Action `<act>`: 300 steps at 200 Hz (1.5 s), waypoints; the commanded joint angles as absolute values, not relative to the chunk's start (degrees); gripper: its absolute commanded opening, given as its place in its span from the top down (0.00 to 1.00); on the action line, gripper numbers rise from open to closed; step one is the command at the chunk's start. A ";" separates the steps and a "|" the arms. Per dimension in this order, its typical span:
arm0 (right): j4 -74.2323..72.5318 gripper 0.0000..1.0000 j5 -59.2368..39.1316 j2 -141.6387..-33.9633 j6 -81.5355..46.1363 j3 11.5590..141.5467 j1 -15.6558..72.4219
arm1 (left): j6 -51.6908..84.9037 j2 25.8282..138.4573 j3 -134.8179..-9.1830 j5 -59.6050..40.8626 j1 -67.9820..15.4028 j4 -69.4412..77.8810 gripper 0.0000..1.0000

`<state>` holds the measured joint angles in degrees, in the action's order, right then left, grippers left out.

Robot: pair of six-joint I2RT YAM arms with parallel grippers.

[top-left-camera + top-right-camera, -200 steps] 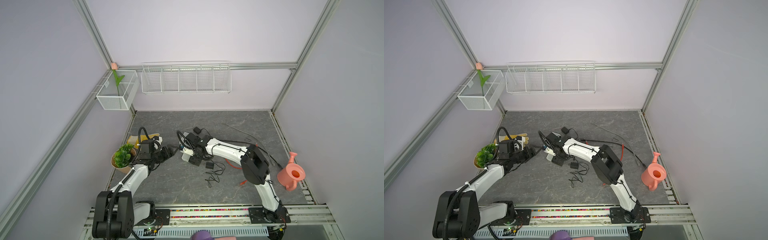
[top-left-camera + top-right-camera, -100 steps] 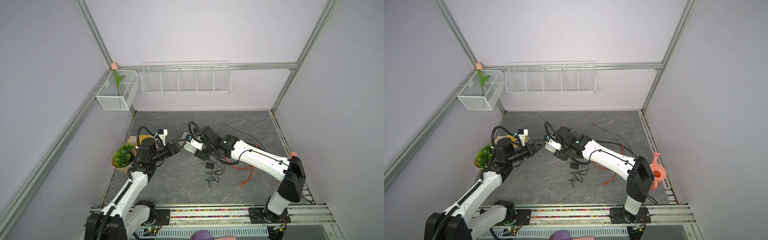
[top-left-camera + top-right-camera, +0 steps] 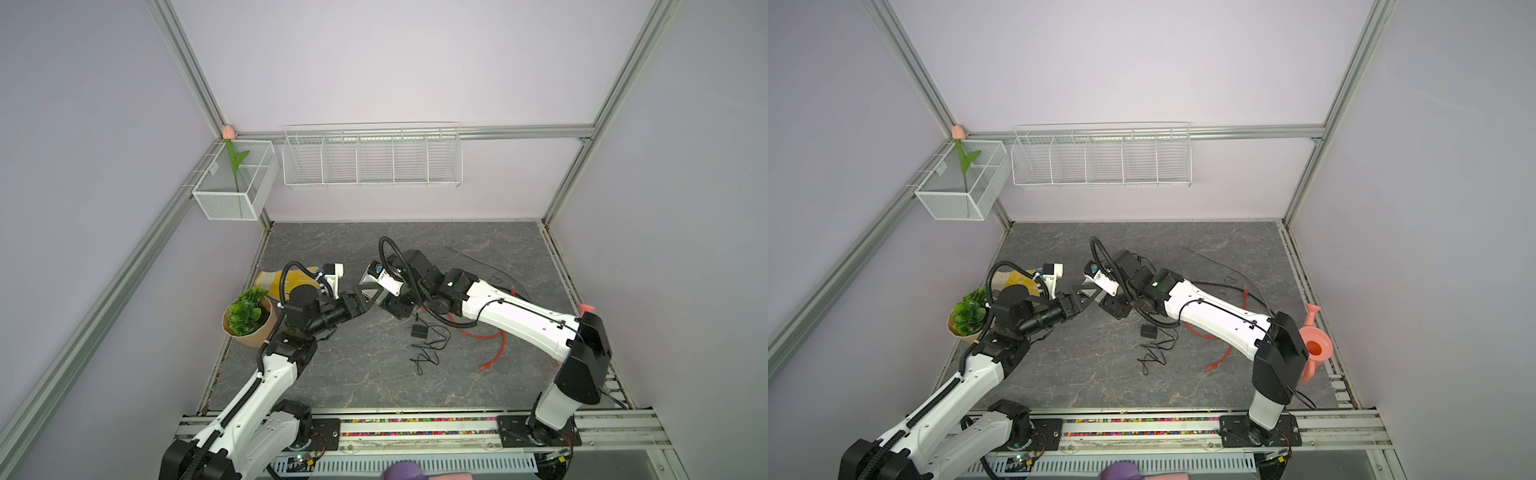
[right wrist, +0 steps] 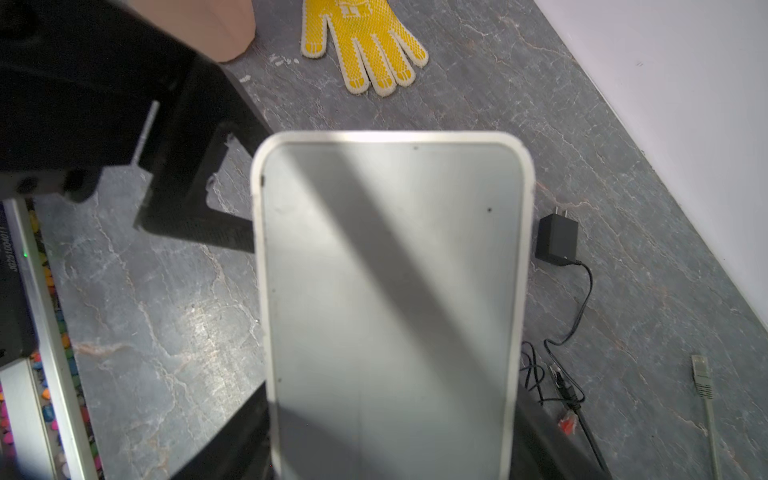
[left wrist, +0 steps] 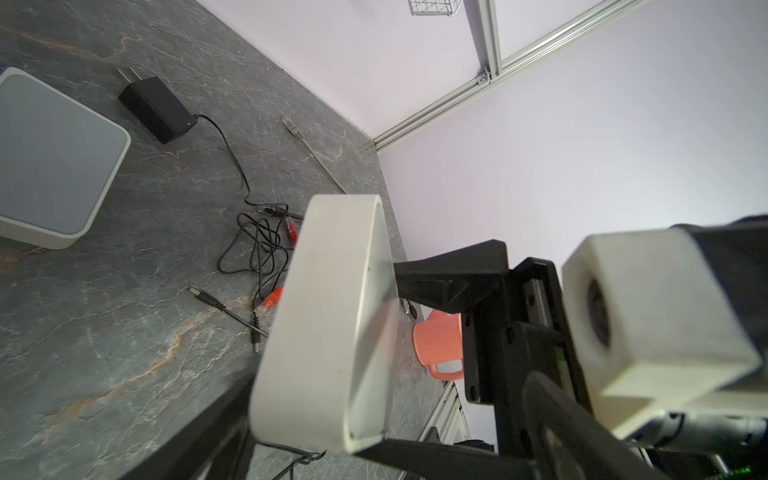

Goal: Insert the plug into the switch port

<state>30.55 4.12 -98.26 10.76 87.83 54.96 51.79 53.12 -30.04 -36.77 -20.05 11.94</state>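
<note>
Switch [image 4: 390, 291] clamped in your right claw [image 4: 390, 440] by its rounded white rim.
Flat, smooth grey face; your left claw [image 3: 365, 297] gapes wide at one edge.

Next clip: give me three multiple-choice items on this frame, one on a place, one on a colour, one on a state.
1. The yellow glove lies: A far right; B beside the plant pot; C front centre.
2. The loose network cable is: A orange; B blue; C green.
3. The white switch is: A lying untouched; B pinned under an arm; C held up in the right gripper.
Answers: B, glove and pot lie side by side in both top views; A, its loop and plug show orange; C, the gripper's fingers flank the raised switch.
</note>
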 commanded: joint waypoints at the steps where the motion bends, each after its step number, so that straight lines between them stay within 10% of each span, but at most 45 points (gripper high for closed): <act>1: 26.13 0.76 1.76 -97.07 7.56 87.74 55.20 | 53.19 52.68 -29.28 -33.76 -20.29 15.06 0.10; 76: 20.13 0.74 1.15 -94.30 2.79 83.56 55.70 | 55.86 56.37 -28.91 -31.39 -20.42 21.77 0.42; 126: 17.86 0.73 2.77 -94.56 1.77 83.28 56.22 | 53.81 56.52 -29.11 -30.23 -20.63 19.08 0.42; 159: 16.66 0.73 2.21 -94.95 1.32 82.80 56.57 | 53.83 58.04 -29.03 -30.34 -20.59 20.35 0.77; 204: 16.75 0.67 1.93 -94.75 2.16 82.02 56.86 | 53.79 59.68 -29.60 -30.86 -20.65 23.05 1.00; 241: 23.02 0.23 4.17 -91.19 5.44 81.42 55.69 | 52.42 56.24 -30.68 -30.05 -15.56 18.72 1.00; 300: 39.91 0.43 3.27 -97.82 7.10 87.39 44.20 | 54.08 49.80 -29.77 -33.65 -2.59 14.60 1.00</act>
